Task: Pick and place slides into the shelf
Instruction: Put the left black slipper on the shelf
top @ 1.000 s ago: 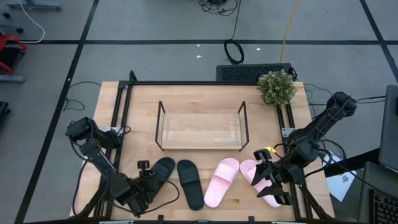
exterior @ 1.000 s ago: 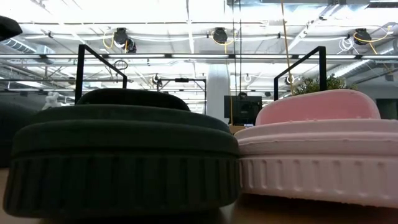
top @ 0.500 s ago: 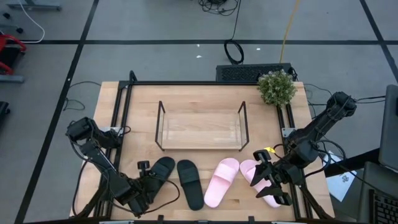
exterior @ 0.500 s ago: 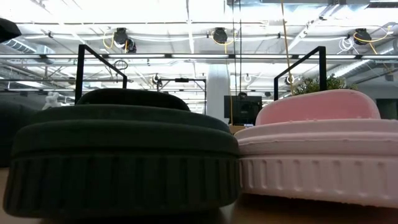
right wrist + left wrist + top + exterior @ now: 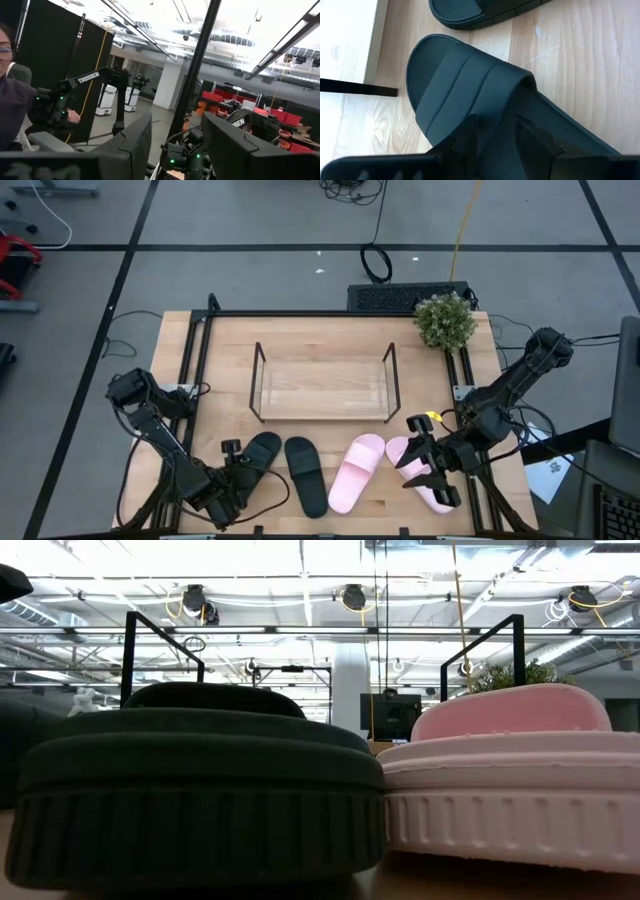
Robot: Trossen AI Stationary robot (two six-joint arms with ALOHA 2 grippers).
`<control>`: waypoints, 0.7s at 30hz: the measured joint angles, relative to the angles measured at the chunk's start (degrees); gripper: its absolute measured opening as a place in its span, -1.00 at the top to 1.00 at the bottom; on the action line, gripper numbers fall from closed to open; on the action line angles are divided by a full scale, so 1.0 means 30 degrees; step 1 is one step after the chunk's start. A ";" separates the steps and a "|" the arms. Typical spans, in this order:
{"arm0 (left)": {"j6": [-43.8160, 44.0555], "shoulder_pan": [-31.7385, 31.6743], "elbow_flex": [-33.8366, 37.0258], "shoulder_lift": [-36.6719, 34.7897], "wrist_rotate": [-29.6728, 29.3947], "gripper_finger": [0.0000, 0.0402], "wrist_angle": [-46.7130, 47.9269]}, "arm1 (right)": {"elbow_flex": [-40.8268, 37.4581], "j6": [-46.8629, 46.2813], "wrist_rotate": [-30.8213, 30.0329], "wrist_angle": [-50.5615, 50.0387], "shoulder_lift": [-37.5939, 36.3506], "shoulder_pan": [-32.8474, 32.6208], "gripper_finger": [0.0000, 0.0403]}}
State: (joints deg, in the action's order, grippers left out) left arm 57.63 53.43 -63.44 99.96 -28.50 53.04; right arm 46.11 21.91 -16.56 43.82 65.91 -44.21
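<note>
Four slides lie sole-down in a row near the table's front edge: a black one (image 5: 262, 452), a second black one (image 5: 305, 474), a pink one (image 5: 355, 471) and a second pink one (image 5: 408, 455). Behind them stands the shelf (image 5: 322, 387), with nothing in it. My left gripper (image 5: 240, 470) hangs slanting down over the leftmost black slide (image 5: 470, 80), open, its fingertips at the heel-side edge of the strap. My right gripper (image 5: 417, 466) is raised above the rightmost pink slide, open, pointing up into the room (image 5: 177, 125). My left gripper comes slanting down from the heel side, one fingertip (image 5: 472, 122) over the strap's heel-side edge (image 5: 490, 107), the other over the footbed. Whether the fingers touch the slide I cannot tell. The slide lies flat on the table.
A potted plant (image 5: 445, 320) stands at the far right corner. Black frame rails (image 5: 200, 350) run along both table sides. In the low view a black slide (image 5: 200, 790) and a pink slide (image 5: 500, 780) fill the foreground. A person (image 5: 10, 95) sits at the left edge of my right wrist view.
My right gripper has turned a little in place above the rightmost pink slide. The slides have not moved.
</note>
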 joint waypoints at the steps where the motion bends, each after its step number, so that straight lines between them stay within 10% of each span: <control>1: 0.0004 0.0000 -0.0002 0.0000 -0.0004 0.40 0.0039 | 0.0000 0.0000 0.0000 0.0005 0.0000 0.0000 0.18; 21: 0.0469 0.0030 -0.0536 0.1168 0.0196 0.99 0.0609 | -0.0007 0.0000 0.0029 0.0040 0.0000 -0.0007 0.18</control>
State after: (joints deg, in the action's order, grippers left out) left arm 59.03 53.52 -65.05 103.47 -27.91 54.87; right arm 46.09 21.91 -16.47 43.94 65.91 -44.23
